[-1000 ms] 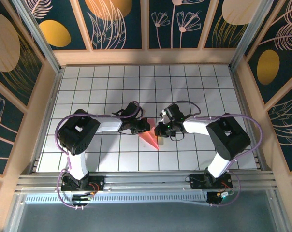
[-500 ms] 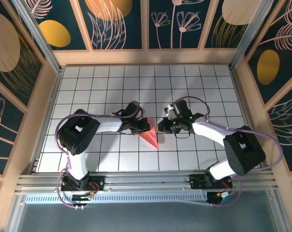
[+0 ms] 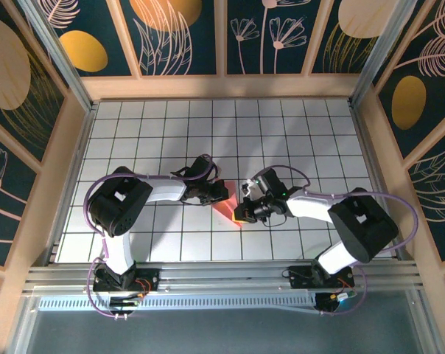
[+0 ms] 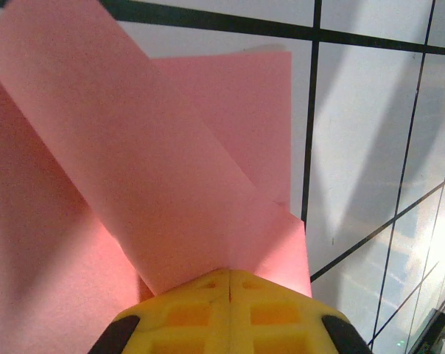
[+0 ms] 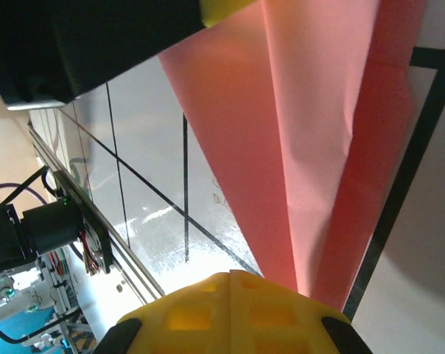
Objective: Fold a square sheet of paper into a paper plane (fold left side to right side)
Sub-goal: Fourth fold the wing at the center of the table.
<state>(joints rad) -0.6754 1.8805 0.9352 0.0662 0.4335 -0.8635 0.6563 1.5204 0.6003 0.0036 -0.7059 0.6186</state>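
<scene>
- The right tool (image 3: 243,212) is sitting clenched, its yellow fingertips (image 5: 230,310) meeting along a closed seam. A second ago it was hanging further up the bench, to the right of the paper's wide end. It has since come down toward the near edge, onto the narrow end.
- The left tool (image 3: 219,192) is staying where it was, also clenched. Its own yellow tips are pressing together at the paper's far left corner, and I cannot tell whether a layer is being pinched between them.
- The paper plane (image 3: 226,209) is lying in the same spot on the white tiled bench (image 3: 163,133), between the two tools. Its wide end is touching the left tool, and its point is running toward the near right, under the right tool.
- In the left wrist view a flat strip of the paper is fanning out from the tips over a lower layer. In the right wrist view long creased layers are running away from the tips toward the left tool's dark body.
- The paper is showing thin, matte and salmon-pink, with straight folded edges. The bench is showing glossy white squares parted by dark lines.
</scene>
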